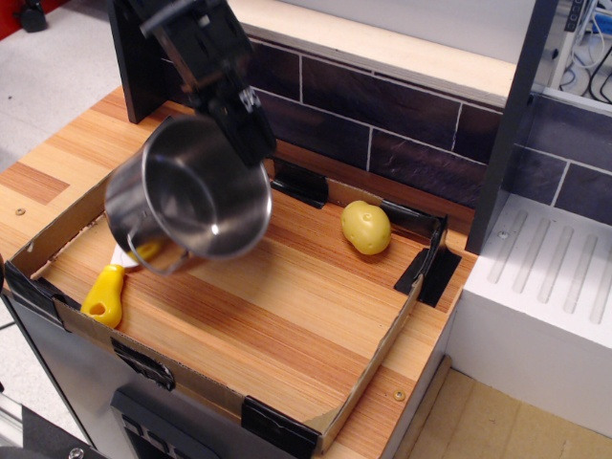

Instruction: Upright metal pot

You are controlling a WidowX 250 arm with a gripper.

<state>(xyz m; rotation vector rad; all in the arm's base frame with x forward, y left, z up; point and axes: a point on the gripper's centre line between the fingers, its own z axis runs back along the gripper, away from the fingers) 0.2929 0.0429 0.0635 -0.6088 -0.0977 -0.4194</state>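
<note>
The metal pot [188,198] is a shiny steel cylinder, blurred by motion. It hangs above the left part of the wooden tray [287,316], tilted with its mouth facing up and toward the camera. My black gripper [247,122] comes down from the upper left and is shut on the pot's far rim. The pot's handles are too blurred to make out.
A yellow potato [365,227] lies at the tray's back right. A yellow-handled knife [107,291] lies at the tray's left edge, partly hidden under the pot. A dark tiled wall stands behind the tray, and a white unit [545,287] stands at the right.
</note>
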